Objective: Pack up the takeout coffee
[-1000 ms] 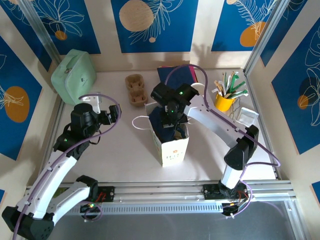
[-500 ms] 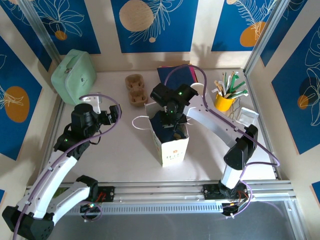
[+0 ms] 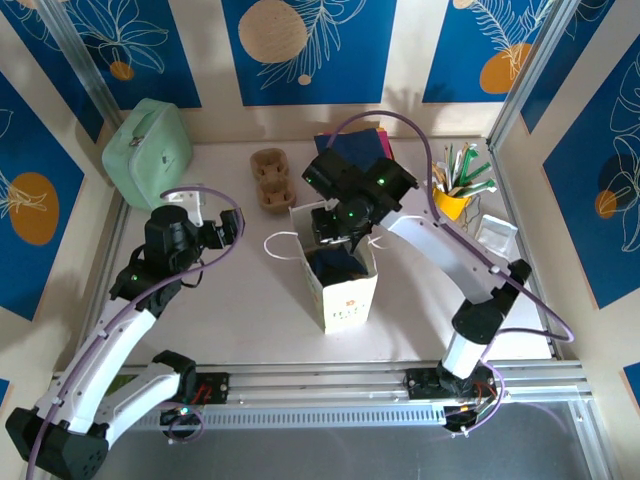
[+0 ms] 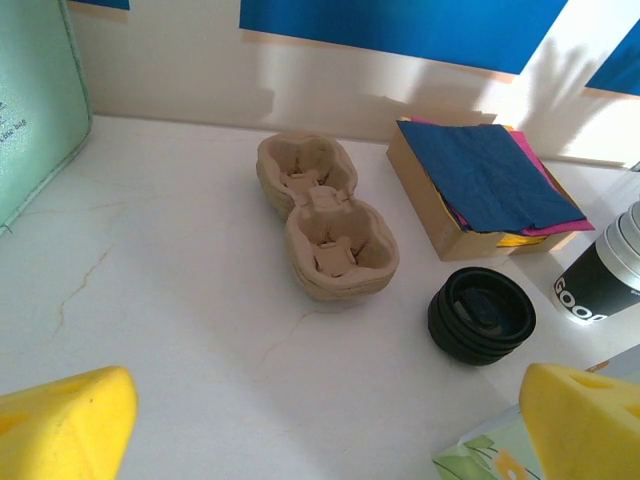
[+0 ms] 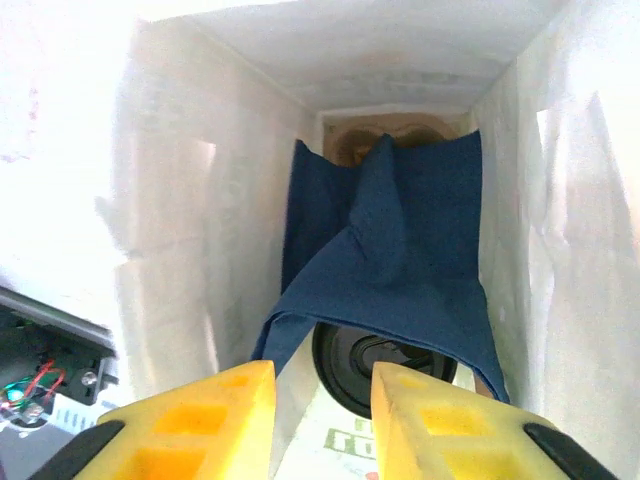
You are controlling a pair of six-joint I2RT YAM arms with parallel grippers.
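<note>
The takeout coffee (image 5: pixel 385 365), a light paper cup with a round black lid, stands inside the white paper bag (image 3: pixel 345 295). A navy napkin (image 5: pixel 400 250) is draped over it and hides part of the lid. My right gripper (image 5: pixel 322 400) hangs over the bag's mouth, its yellow fingers (image 5: pixel 200 420) apart with nothing between them. In the top view the right gripper (image 3: pixel 340 240) sits just above the bag. My left gripper (image 3: pixel 228 228) stays wide open over bare table to the bag's left, also seen in the left wrist view as the left gripper (image 4: pixel 330 420).
A brown cup carrier (image 4: pixel 325 230), a stack of black lids (image 4: pixel 482 315), a box of coloured napkins (image 4: pixel 480 190) and stacked lidless cups (image 4: pixel 610 275) stand behind the bag. A mint case (image 3: pixel 148 148) is far left, a yellow utensil cup (image 3: pixel 450 200) far right.
My right gripper has opened and lifted out of the bag, leaving the navy napkin inside over the cup. The left arm has not moved.
</note>
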